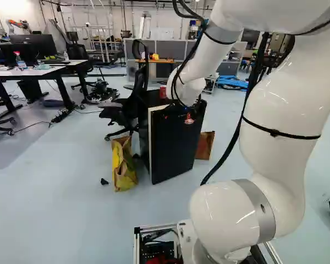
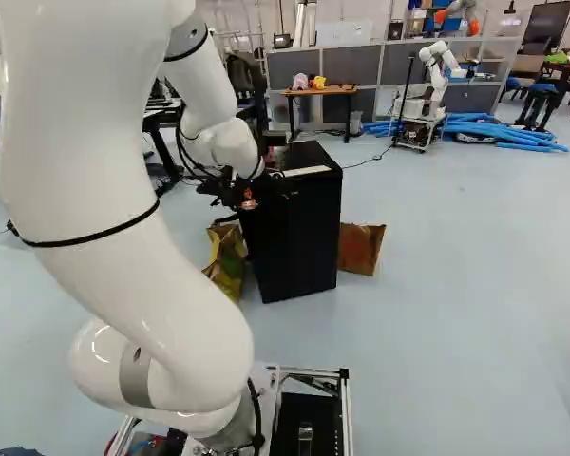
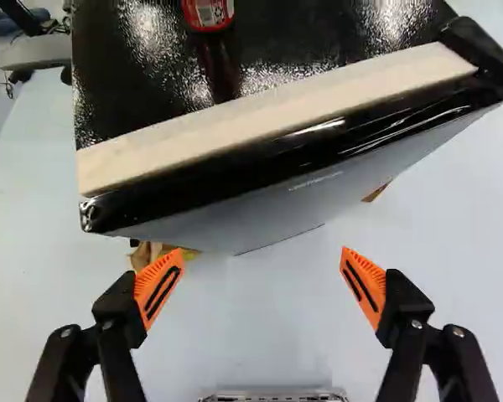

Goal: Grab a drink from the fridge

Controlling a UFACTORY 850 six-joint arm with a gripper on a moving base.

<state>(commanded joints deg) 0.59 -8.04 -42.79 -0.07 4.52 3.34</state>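
The white arm (image 1: pixel 275 121) covers much of the right half of the left base view, and the left part of the right base view. The red can (image 1: pixel 163 92) is partly hidden behind the arm's wrist in the left base view, and in the right base view it is too dark to make out well. In the wrist view it is cut off, so that only a part of it is seen. The inside of the fridge (image 2: pixel 299 233) is hidden.

The can stands on the black, shiny top of the fridge, set back from the pale strip along the front edge. The fridge is upright on the light blue floor (image 1: pixel 55 209), near the centre of both base views. A yellow paper bag (image 1: pixel 122 165) stands just beside it, and a brown bag or box (image 2: pixel 361 249) is at its other side. A black office chair (image 1: pixel 121 113) is behind the yellow bag. Desks (image 1: pixel 22 72) are at the upper left of the left base view; blue tubes (image 2: pixel 513 131) and another robot (image 2: pixel 434 90) are at the upper right of the right one.

The claw (image 2: pixel 248 199) is close to the fridge's front edge. Its two fingers are spread wide, and between the orange pads (image 3: pixel 158 289) only floor is seen, farther below.
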